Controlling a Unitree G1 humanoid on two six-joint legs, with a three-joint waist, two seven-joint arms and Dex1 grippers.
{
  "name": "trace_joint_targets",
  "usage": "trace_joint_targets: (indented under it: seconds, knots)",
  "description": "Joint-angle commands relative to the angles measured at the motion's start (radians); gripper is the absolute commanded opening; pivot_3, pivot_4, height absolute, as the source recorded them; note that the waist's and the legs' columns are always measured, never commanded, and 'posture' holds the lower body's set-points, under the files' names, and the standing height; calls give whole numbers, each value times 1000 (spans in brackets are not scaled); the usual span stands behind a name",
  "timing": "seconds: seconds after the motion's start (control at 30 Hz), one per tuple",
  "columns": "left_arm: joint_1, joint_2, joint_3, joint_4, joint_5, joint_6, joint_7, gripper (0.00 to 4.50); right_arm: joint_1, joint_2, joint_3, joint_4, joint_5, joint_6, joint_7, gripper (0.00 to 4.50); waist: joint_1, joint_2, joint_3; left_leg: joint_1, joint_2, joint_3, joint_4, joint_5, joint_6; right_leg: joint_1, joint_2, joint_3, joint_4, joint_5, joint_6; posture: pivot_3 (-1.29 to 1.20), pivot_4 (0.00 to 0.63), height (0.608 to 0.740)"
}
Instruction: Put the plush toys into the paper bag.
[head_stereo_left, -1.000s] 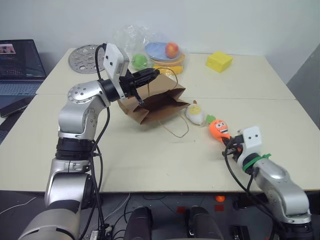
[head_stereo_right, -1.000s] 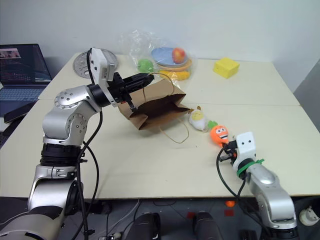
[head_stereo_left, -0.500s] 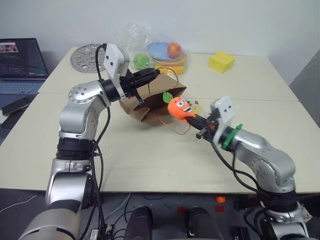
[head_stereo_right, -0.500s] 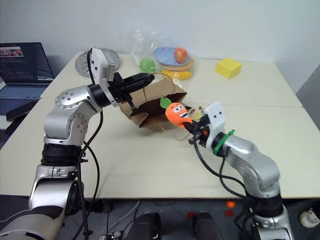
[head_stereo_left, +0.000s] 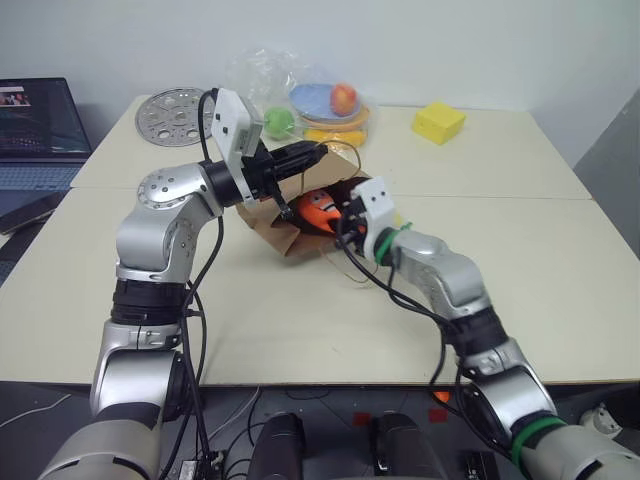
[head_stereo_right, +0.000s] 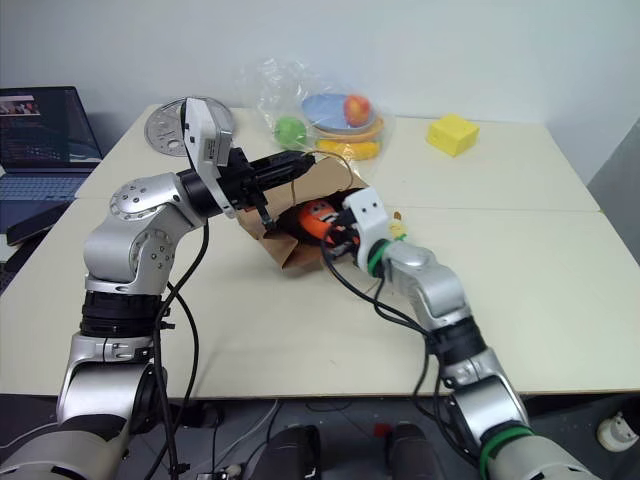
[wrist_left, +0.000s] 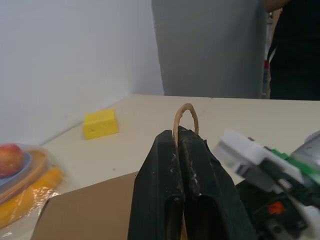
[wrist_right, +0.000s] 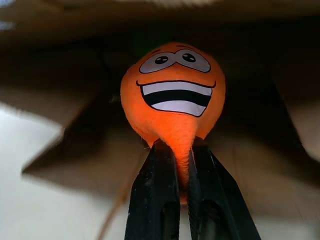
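One orange carrot toy (wrist_right: 172, 95) with a big laughing face sits at the mouth of the one brown paper bag (head_stereo_left: 290, 232), which lies on its side near the middle of the tabletop (head_stereo_left: 300, 320). Right gripper (wrist_right: 182, 165) pinches the carrot's thin tip. Left gripper (wrist_left: 178, 145) is squeezed tight on one looped bag handle (wrist_left: 186, 115), holding the bag open

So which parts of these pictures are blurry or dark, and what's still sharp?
Right wrist view: the carrot toy and fingers are sharp, the paper bag around them dark and smeared. Left wrist view: the fingers on the bag handle are crisp, the apple soft. Head views: evenly lit, with the bag's inside shadowed.
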Motion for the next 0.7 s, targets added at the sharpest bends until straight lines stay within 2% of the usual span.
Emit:
trace_joint_targets:
  seconds: [0.03, 0.1, 0.13, 0.3, 0.5, 0.6, 0.7]
  knots:
    - [-10, 6, 9, -53, -21, 10, -3, 0, -76, 54, -12, 135, -38, -112, -4, 27, 0, 0, 0, 0, 0, 0, 0, 0, 0, 0, 0, 0, 0, 0, 0, 0, 150, 740]
    - [-10, 6, 12, -57, -21, 16, 2, 0, -101, 74, -20, 206, -57, -163, -5, 27, 0, 0, 0, 0, 0, 0, -1, 0, 0, 0, 0, 0, 0, 0, 0, 0, 150, 740]
    - [-11, 6, 14, -57, -20, 19, 6, 0, -107, 79, -16, 234, -68, -187, 3, 603, 2, 0, 0, 0, 0, 0, -1, 0, 0, -1, 0, 0, 0, 0, 0, 0, 150, 740]
    - [-9, 8, 22, -59, -25, 32, 16, 0, -114, 91, -29, 273, -80, -236, 22, 2280, 2, 0, 0, -1, -1, 0, -1, 0, 0, 0, -1, 0, -1, 0, 0, 0, 150, 740]
    - [0, 5, 20, -58, -17, 23, 34, 0, -57, 76, -35, 149, -76, -205, 33, 4483, 1, 0, 0, 0, 0, -1, -1, 0, 0, -1, 0, -1, 2, 0, 0, 0, 150, 740]
    - [-5, 4, 20, -47, -9, 12, 38, 0, 8, 57, -43, 32, -60, -164, 42, 4483, 2, 0, 0, -1, 0, -1, -2, 0, 0, -1, 0, -1, 2, 0, 0, 0, 150, 740]
    - [-5, 0, 20, -34, 1, -1, 50, 0, 135, 16, -67, -157, -48, -138, 26, 4483, 5, 0, 0, -1, -1, -1, -2, 0, 0, -1, 0, -1, 1, 0, 0, 0, 150, 740]
